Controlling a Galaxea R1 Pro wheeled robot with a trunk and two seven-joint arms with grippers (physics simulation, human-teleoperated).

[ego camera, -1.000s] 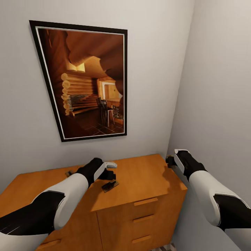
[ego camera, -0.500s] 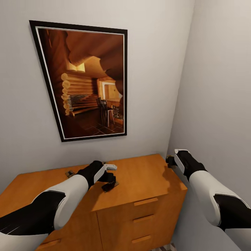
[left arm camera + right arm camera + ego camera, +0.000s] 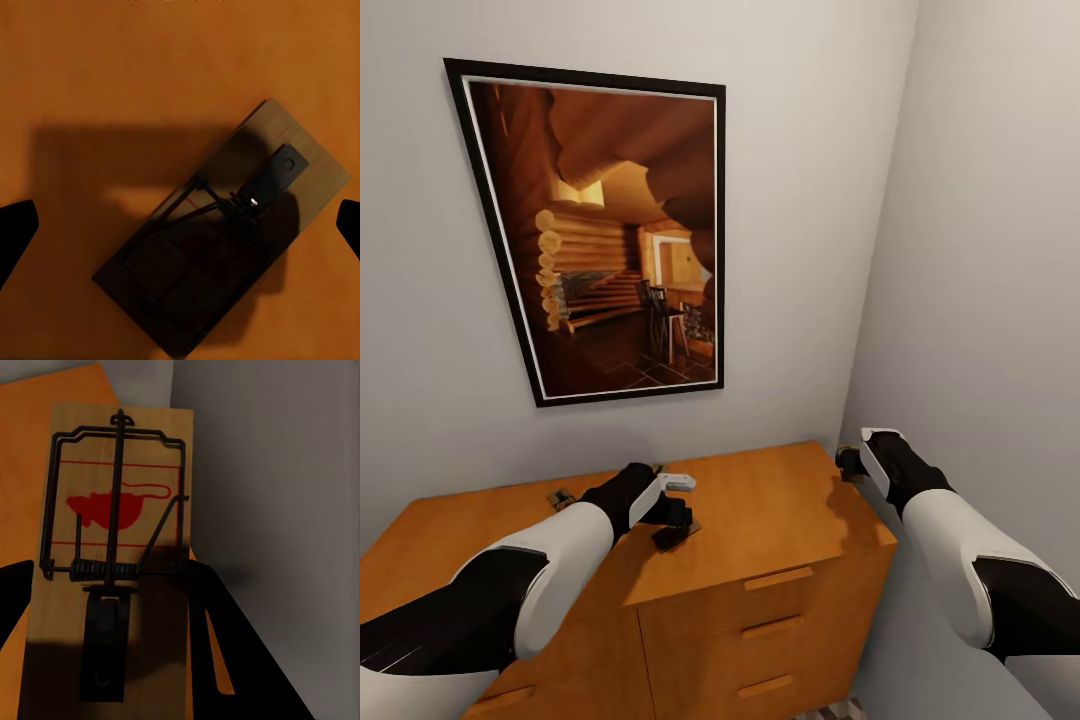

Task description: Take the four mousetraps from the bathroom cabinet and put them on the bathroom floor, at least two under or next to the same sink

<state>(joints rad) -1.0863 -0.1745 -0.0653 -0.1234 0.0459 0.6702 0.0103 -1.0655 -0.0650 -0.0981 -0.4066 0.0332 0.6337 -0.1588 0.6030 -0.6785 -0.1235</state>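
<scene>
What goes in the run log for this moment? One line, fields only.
left gripper: open over mousetrap on cabinet | right gripper: shut on second mousetrap | third mousetrap: on cabinet top

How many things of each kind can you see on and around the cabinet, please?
Small flat brown wooden mousetraps: 3 (front mousetrap, rear mousetrap, held mousetrap)
Low orange-brown wooden cabinet: 1
Black-framed wall picture: 1
Total: 5

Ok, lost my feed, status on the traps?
Left gripper open over flat brown wooden mousetrap on orange-brown cabinet. Right gripper shut on second mousetrap. Nothing in the way.
</scene>
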